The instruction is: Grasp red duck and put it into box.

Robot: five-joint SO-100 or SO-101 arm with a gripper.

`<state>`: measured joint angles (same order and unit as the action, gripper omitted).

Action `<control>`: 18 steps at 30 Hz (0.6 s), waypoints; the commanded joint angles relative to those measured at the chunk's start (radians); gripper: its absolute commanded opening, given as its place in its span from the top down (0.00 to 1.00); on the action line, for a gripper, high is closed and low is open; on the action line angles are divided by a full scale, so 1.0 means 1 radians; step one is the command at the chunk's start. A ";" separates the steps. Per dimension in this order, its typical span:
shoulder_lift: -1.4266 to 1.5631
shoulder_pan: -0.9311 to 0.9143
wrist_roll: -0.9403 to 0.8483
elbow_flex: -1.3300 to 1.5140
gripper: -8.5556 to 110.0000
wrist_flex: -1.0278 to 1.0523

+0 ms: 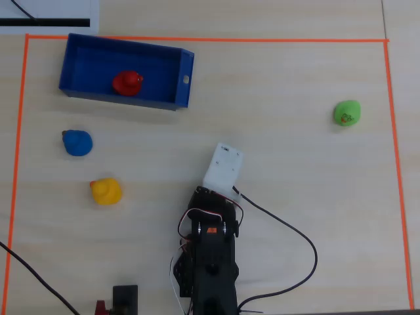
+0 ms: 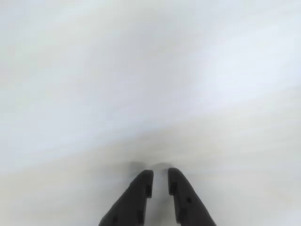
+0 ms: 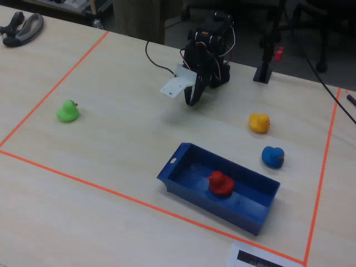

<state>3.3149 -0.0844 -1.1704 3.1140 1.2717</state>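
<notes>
The red duck (image 1: pixel 127 83) lies inside the dark blue box (image 1: pixel 184 79) at the upper left of the overhead view, free of the gripper. In the fixed view the red duck (image 3: pixel 220 183) sits mid-floor in the box (image 3: pixel 178 167). My gripper (image 3: pixel 192 102) is drawn back near the arm's base, well away from the box and pointing down at the bare table. In the wrist view my gripper (image 2: pixel 160 175) shows two dark fingers with only a narrow gap and nothing between them. In the overhead view a white wrist mount (image 1: pixel 224 168) covers the fingers.
A blue duck (image 1: pixel 78 142) and a yellow duck (image 1: pixel 105 191) sit on the table below the box in the overhead view. A green duck (image 1: pixel 347 113) is at the far right. Orange tape (image 1: pixel 394 131) frames the work area. Cables (image 1: pixel 289 230) run from the arm's base.
</notes>
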 commanded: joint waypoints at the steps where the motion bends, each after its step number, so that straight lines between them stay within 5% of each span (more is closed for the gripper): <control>1: -0.005 -0.003 -0.038 -0.005 0.93 0.029; 18: -0.005 -0.025 -0.038 -0.003 0.93 0.032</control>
<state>3.3165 -0.1028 -1.2042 3.1140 1.2824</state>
